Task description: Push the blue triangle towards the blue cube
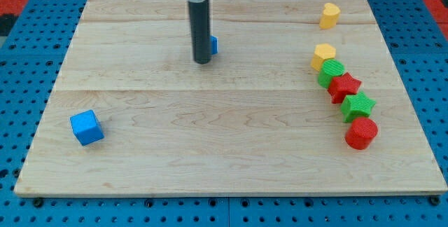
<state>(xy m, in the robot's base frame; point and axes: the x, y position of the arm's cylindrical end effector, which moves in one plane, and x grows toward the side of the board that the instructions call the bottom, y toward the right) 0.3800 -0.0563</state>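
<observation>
Your rod has no jaws to open or close, so it's holding nothing; my tip (202, 62) is planted on the wooden board (210, 129) a bit in from the top edge, slightly left of the middle. The blue triangle (213, 45) is tucked right behind the rod on its right side, so you only get a small sliver of blue peeking out, and it looks like it's touching the rod or as good as, though you can't really tell with the rod in the way. The blue cube (87, 127) sits well apart from that, down toward the bottom-left corner of the board. Over by the right edge you've got a yellow block (330, 15) on its own near the top-right corner, then a chain running down the right side: another yellow block (323, 56), a green block (332, 71) pressed against it, a red star (344, 87), a green star (358, 106) and a red cylinder (361, 133) at the bottom of the line, each one touching or just beside the next.
</observation>
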